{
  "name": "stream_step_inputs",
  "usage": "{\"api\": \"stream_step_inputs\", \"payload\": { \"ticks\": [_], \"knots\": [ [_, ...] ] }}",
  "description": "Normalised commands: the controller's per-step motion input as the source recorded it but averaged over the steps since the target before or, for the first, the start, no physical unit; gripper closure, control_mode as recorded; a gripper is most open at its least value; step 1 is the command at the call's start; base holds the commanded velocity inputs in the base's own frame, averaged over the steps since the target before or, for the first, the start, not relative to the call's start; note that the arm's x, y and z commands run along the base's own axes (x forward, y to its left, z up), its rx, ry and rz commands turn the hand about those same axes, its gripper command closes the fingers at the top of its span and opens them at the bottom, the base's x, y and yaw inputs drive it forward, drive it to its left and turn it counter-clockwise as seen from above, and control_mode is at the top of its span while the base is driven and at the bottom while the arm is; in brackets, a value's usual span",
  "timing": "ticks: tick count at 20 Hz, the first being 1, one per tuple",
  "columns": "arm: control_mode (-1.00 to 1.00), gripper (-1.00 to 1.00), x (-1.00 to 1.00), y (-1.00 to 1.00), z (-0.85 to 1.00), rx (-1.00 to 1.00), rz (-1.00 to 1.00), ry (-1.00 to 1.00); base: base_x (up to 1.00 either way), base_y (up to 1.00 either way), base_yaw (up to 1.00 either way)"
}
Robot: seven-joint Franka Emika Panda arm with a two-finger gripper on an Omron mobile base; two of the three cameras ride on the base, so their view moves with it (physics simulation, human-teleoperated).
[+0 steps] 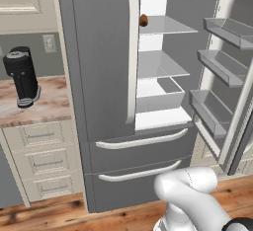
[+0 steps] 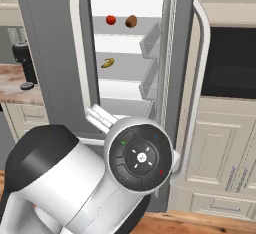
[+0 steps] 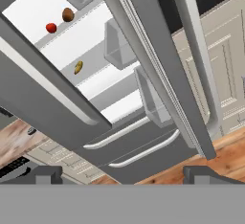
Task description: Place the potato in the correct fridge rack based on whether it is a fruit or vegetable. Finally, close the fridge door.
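the potato (image 2: 131, 21), a dull brown oval lump, is sitting on the top rack (image 2: 120, 30) of the fridge (image 1: 104, 77), beside a glossy red fruit (image 2: 111, 20); from the left base view the closed door's long pale handle (image 1: 132, 52) is hiding half of the potato and all of the fruit. a curved yellow banana (image 2: 107, 63) is lying on the rack below. the racks are looking thin, flat and pale grey. the right door (image 1: 232, 77) is standing wide open, its clear bins (image 1: 220, 67) facing out and its top cut off. the end effector (image 3: 122, 173) is hanging well back from the fridge, released, its two dark tips spread wide with nothing between them. in the right base view the arm's white body is blocking the lower drawers. on the marbled counter (image 1: 29, 109) a black appliance (image 1: 22, 74) is standing, too coarse to identify.
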Motion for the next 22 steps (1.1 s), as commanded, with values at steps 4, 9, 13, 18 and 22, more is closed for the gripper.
{"api": "stream_step_inputs", "payload": {
  "ticks": [4, 9, 13, 18, 22],
  "knots": [
    [-1.00, -1.00, 0.12, -0.86, -0.17, 0.13, 0.04, 0.09, 0.00, 0.00, 0.00],
    [-1.00, -1.00, 0.69, -0.57, -0.34, 0.03, 0.00, 0.04, 0.00, 0.00, 0.00],
    [-1.00, -1.00, 0.54, -0.20, -0.77, -0.04, 0.00, -0.04, 0.00, 0.00, 0.00],
    [-1.00, -1.00, 0.33, -0.27, -0.64, 0.00, 0.00, -0.01, 0.00, 0.00, 0.00],
    [-1.00, -1.00, 0.24, -0.27, -0.11, 0.00, 0.00, 0.00, 0.00, 0.00, 0.00]
  ]
}}
